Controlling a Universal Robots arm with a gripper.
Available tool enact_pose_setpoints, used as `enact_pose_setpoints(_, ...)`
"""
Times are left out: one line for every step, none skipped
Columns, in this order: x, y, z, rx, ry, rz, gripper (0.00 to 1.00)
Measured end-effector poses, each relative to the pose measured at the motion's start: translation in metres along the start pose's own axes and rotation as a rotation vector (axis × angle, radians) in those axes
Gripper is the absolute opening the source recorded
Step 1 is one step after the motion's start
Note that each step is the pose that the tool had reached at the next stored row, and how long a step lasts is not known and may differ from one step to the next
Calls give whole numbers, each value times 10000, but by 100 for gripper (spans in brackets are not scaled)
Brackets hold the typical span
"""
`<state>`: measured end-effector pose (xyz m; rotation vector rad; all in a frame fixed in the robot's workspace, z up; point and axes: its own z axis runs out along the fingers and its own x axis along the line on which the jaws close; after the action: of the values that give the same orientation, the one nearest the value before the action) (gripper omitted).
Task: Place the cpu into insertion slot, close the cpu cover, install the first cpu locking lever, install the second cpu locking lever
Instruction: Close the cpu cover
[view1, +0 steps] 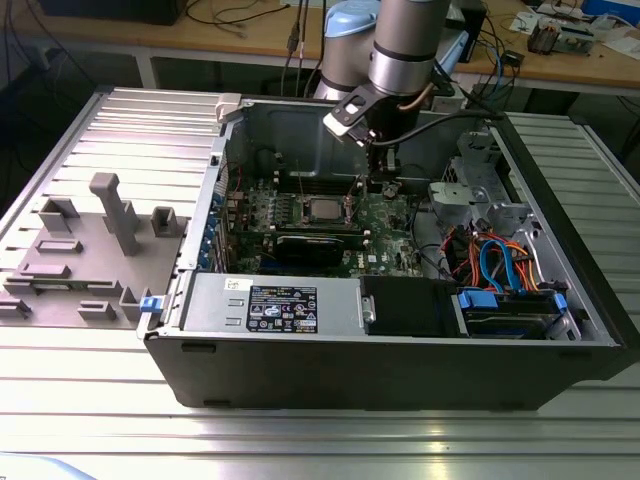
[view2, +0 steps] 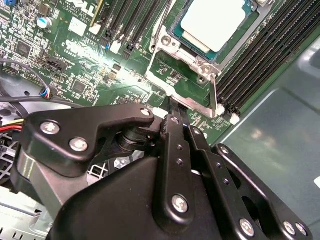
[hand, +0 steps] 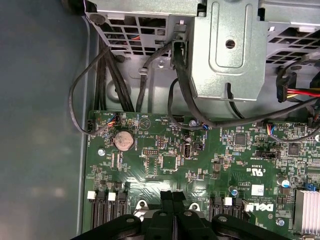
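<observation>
Closest to the lens in the second wrist view, the black, link-armed claw (view2: 177, 112) has its two fingers pressed flat together, clenched with nothing visibly between them. The first wrist view shows the same pair (hand: 172, 196) meeting over the green printed motherboard (hand: 165, 160). Just past the tips lies the edge of the raised silver cpu cover. Its long axis runs along one edge of the socket, and whether the tips touch it cannot be told. This is the square silver-grey metal cpu cover (view2: 167, 47), standing open, tipped up toward the claw. Uncovered beside it lies the pale silvery-tan square cpu (view2: 215, 22), already seated. A wire lever (view2: 159, 32) runs along each of two opposite sides of the socket (whether either lever is hooked home is not clear). In the exterior view the claw (view1: 385, 172) hangs low inside the open dark grey computer case (view1: 400, 370), which lies on the ribbed metal bench (view1: 100, 400). The cpu (view1: 322, 210) sits in the silver-rimmed insertion slot (view1: 303, 210) at the middle of the frame. So the socket lies toward the exterior view's left of the claw, near but apart, and its claw-side edge, where the open cover is hinged, is the part within closest reach.
</observation>
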<state>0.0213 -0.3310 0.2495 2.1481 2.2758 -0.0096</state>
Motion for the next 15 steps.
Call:
enact_pose_setpoints(0,-3,0,0,0,1,11)
enact_pose_setpoints(0,-6,0,0,0,0,11)
enact_pose_setpoints(1,-10,0,0,0,0,11)
enact_pose_setpoints(1,-13,0,0,0,1,11)
enact_pose_setpoints(1,-17,0,0,1,0,11)
enact_pose_setpoints(1,-20,0,0,0,0,11)
enact_pose_setpoints(1,-23,0,0,0,0,11)
enact_pose_setpoints(2,-30,0,0,0,0,11)
enact_pose_setpoints(2,-37,0,0,0,0,11)
enact_pose_setpoints(2,-40,0,0,0,0,11)
enact_pose_setpoints(3,-44,0,0,0,0,11)
enact_pose_setpoints(3,-52,0,0,0,0,11)
enact_pose_setpoints(3,-58,0,0,0,0,11)
enact_pose_setpoints(3,-61,0,0,0,0,11)
enact_pose_setpoints(4,-64,0,0,0,-1,11)
